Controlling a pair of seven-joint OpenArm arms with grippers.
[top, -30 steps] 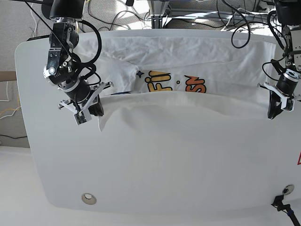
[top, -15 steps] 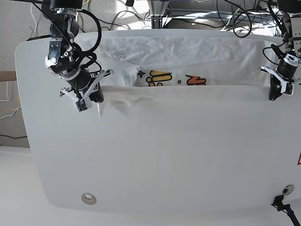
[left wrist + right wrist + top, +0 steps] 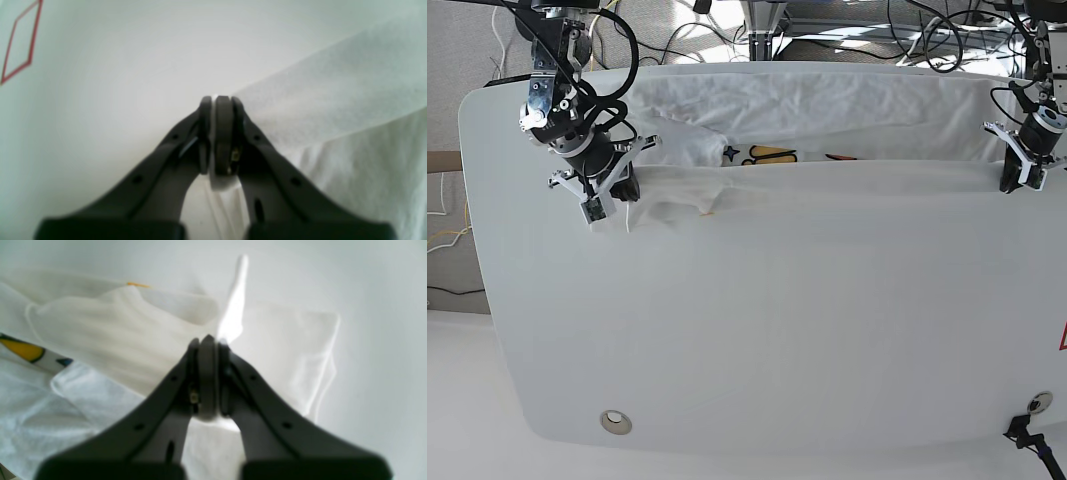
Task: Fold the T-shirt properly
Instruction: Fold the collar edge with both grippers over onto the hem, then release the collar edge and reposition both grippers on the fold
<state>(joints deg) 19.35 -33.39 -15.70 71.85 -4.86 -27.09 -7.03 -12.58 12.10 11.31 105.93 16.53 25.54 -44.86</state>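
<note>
The white T-shirt (image 3: 827, 110) lies across the far part of the table, its near edge folded over in a straight line. Only a sliver of the yellow and red-orange print (image 3: 772, 154) shows above that fold. My right gripper (image 3: 620, 202) is shut on the cloth at the fold's left end; in the right wrist view (image 3: 206, 340) the jaws pinch white fabric (image 3: 116, 333), with a bit of yellow print (image 3: 23, 351) at the left. My left gripper (image 3: 1009, 183) is shut on the fold's right end, jaws closed on cloth (image 3: 350, 100) in the left wrist view (image 3: 217, 100). The neck tag is hidden.
The white table (image 3: 777, 330) has a round metal insert (image 3: 615, 422) near its front left. A red mark (image 3: 1063, 338) sits at its right edge, also as a red outline (image 3: 20, 43). Cables (image 3: 827, 25) lie behind the table. A black connector (image 3: 1025, 432) is at the front right.
Both grippers have moved toward the table's far edge, carrying the shirt's near edge with them. The fold now covers most of the print.
</note>
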